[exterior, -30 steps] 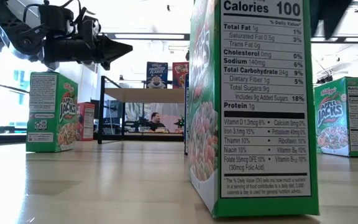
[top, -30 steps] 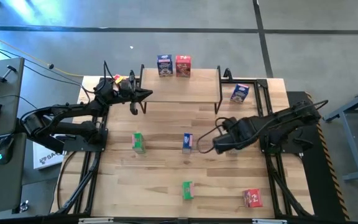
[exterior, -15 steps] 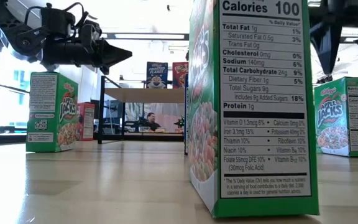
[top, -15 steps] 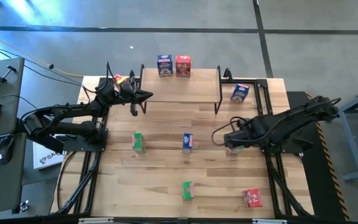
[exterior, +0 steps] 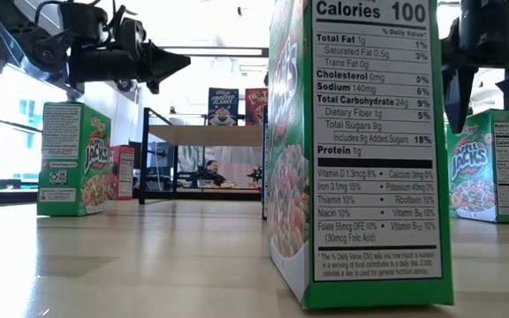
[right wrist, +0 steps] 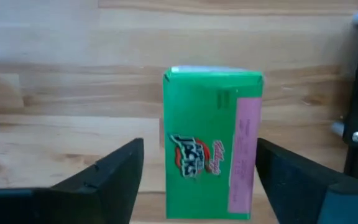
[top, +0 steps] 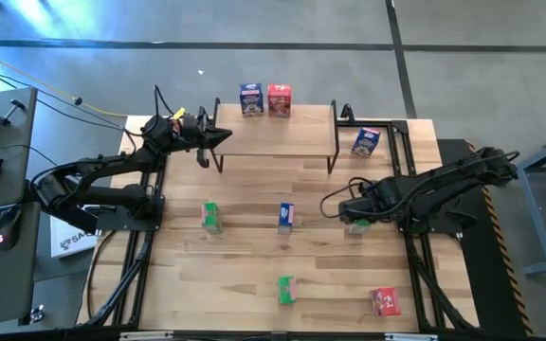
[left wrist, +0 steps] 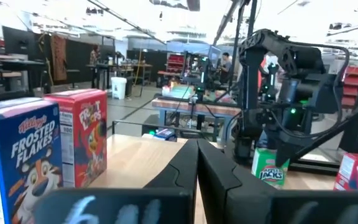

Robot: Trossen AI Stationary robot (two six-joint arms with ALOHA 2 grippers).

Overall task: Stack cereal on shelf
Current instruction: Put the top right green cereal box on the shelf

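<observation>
The right gripper (right wrist: 194,180) hangs wide-jawed over a green Apple Jacks box (right wrist: 213,143) on the table, ready to grab it, while the shut left gripper (top: 224,142) waits by the shelf (top: 301,128).

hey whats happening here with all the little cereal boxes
Two robot arms are putting small cereal boxes on a low shelf. A blue box and a red box already stand on it. The right pincer hangs open over a green box on the table, not gripping it yet. The left pincer is shut and empty at the shelf's left end. Other boxes wait around the table.
</observation>
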